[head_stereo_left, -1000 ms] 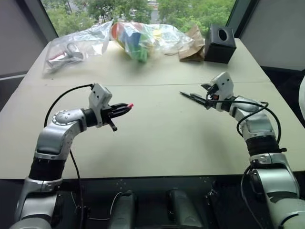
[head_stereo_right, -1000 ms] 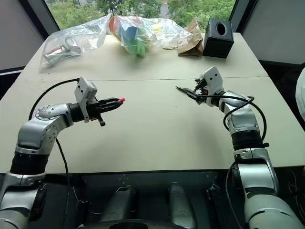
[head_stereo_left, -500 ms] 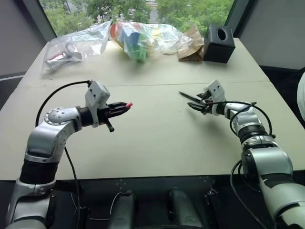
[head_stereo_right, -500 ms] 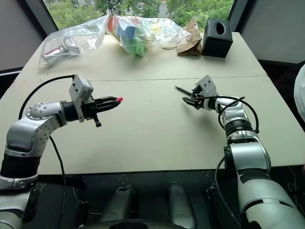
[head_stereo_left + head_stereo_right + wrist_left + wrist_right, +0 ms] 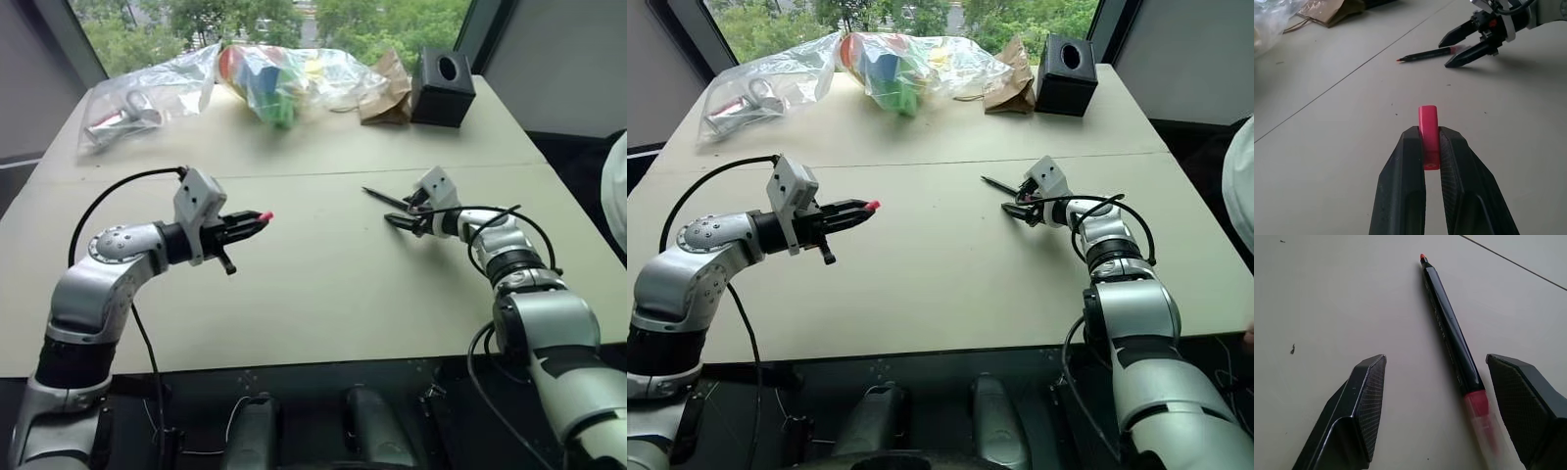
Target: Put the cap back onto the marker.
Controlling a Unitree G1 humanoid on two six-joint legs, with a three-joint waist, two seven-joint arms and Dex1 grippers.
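Note:
The cap (image 5: 1428, 128) is a small bright red tube, pinched between the fingers of my left gripper (image 5: 257, 219), which is shut on it and held above the table on the left. The marker (image 5: 1449, 328) is a thin black stick lying flat on the table (image 5: 323, 284) at the right, fine tip pointing away from my right hand. My right gripper (image 5: 400, 210) is low over the table and open. One finger stands on each side of the marker's pinkish-red rear end (image 5: 1480, 406), and neither finger touches it.
At the back of the table lie a clear plastic bag of colourful items (image 5: 284, 73), another clear bag (image 5: 137, 98) at the left, a brown paper bag (image 5: 387, 93) and a black box (image 5: 441, 86). A person's white sleeve (image 5: 617, 186) shows at the right edge.
My right gripper has come down towards the table and now straddles the marker's rear end. The left gripper has kept the cap in place.

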